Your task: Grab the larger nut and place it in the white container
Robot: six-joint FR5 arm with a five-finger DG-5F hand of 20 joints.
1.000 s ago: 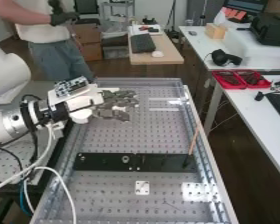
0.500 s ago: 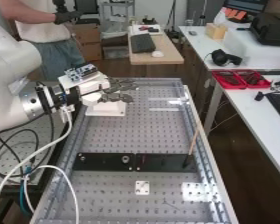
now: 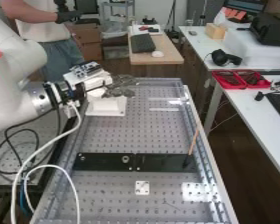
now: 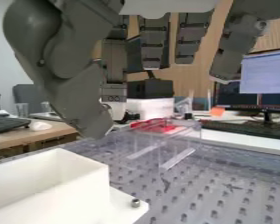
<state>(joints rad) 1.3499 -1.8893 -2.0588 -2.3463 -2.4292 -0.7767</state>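
Marked the dark grey robotic hand (image 3: 121, 90) as released: fingers near straight, thumb (image 4: 77, 95) slightly bent, nothing grasped. Logged it beside the white, boxy, open-topped container (image 3: 108, 106), with the container near seven o'clock from the fingers. Located the larger nut, a small silver metal ring shape (image 3: 125, 159), on the long flat black plate (image 3: 101, 162), at six o'clock from the hand and well apart from it. Noted a smaller silver metal piece (image 3: 82, 158) at nine o'clock from that, probably the smaller nut; not to be confused.

Judged the target light, fully stiff, hard to damage, but slick and likely to skid or spin under an uneven pinch. Favoured a low pinch on opposite outer sides, at three and nine o'clock, thumb against fingertip, with the pads clear of the top. Could not tell loose from seated on a stud; assumed a straight lift safest.
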